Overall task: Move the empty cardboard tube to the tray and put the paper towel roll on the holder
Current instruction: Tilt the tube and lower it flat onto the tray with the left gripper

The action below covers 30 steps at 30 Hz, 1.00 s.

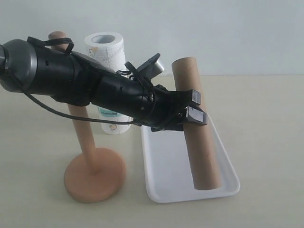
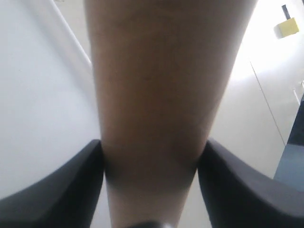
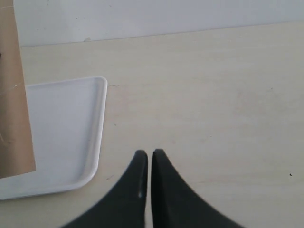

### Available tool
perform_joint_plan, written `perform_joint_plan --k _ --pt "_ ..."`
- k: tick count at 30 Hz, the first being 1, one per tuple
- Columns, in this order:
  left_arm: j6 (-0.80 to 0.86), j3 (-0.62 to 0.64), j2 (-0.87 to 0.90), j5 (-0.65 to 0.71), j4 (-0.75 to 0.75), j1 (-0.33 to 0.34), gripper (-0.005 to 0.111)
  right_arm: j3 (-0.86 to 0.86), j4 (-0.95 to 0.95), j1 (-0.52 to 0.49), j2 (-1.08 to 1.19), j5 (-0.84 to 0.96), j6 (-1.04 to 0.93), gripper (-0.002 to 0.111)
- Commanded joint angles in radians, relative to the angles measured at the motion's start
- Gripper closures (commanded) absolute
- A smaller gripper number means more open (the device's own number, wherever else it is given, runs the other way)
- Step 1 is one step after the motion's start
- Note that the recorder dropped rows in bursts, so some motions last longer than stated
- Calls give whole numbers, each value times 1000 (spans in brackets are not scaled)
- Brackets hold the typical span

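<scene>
My left gripper (image 1: 197,107) reaches across from the left and is shut on the empty cardboard tube (image 1: 204,156) at about mid-length. In the left wrist view its dark fingers (image 2: 71,185) press both sides of the tube (image 2: 156,95). The tube is tilted, with its near end above the right side of the white tray (image 1: 166,180). The paper towel roll (image 1: 107,52) stands upright behind the arm. The wooden holder (image 1: 95,173) stands left of the tray with its dowel bare. My right gripper (image 3: 150,154) is shut and empty over the table, beside the tray (image 3: 66,128) and tube (image 3: 14,95).
The left arm (image 1: 71,73) crosses in front of the holder's dowel and the towel roll. A pale wall stands behind the beige table (image 1: 266,118). The table's surface (image 3: 213,95) spreads beyond the right gripper.
</scene>
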Motion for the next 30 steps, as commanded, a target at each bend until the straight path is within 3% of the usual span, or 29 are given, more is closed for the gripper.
perform_joint_plan --k 1,30 --pt "-22 5 -1 -14 34 5 103 -1 1 -3 -4 -3 -2 106" --pt "-28 5 59 -84 62 5 103 -1 1 -3 -4 -3 -2 106"
